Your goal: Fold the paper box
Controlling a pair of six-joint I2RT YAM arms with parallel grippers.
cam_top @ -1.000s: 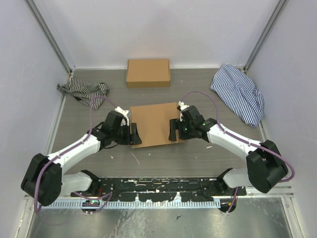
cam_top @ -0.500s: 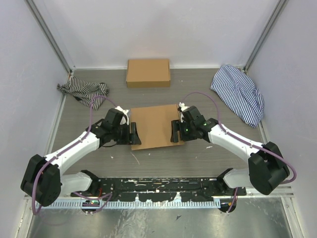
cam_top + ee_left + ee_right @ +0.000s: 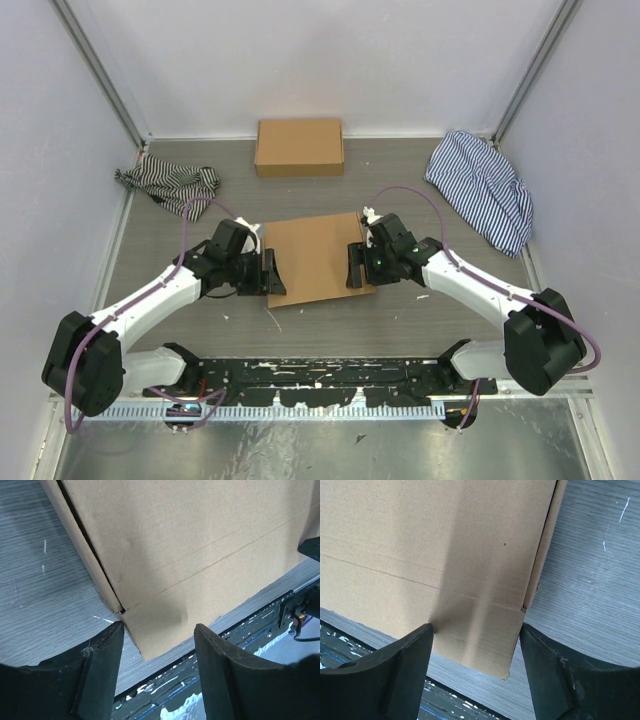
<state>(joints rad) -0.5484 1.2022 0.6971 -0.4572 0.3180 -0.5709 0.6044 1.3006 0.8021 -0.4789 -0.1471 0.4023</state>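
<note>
Light grey walls (image 3: 330, 60) are closing the cell on three sides, and metal posts (image 3: 100, 70) are running up in the far corners. The table (image 3: 420, 320) is showing a grey wood-grain top with small white marks. Taking the top view as a clock face, with the far wall at 12 and the arm bases at 6, a dark rail (image 3: 320, 372) is running along the edge at 6.

The paper box (image 3: 312, 258) is lying flat near the centre of the table, between the two claws. It is plain brown cardboard. Its long axis is running about from 9 to 3, turned a little so that the end at 3 is pointing slightly toward 2.

A blue striped cloth (image 3: 482, 188) is lying at 2, against the right wall. A black and white striped cloth (image 3: 168, 182) is lying crumpled at 10. A closed brown carton (image 3: 299, 147) is standing at 12, touching the far wall.

The left gripper (image 3: 270, 273) is standing at the 9 o'clock edge of the paper box with its jaws apart. The right gripper (image 3: 353, 270) is standing at the 3 o'clock edge, and its jaws are also apart. In each wrist view a near corner of the cardboard is showing between the dark fingers (image 3: 100, 670). Whether the tips are touching it, I cannot tell.

A crease line (image 3: 215, 560) is crossing the cardboard, and a dark slit (image 3: 90, 545) is running along its left side.
</note>
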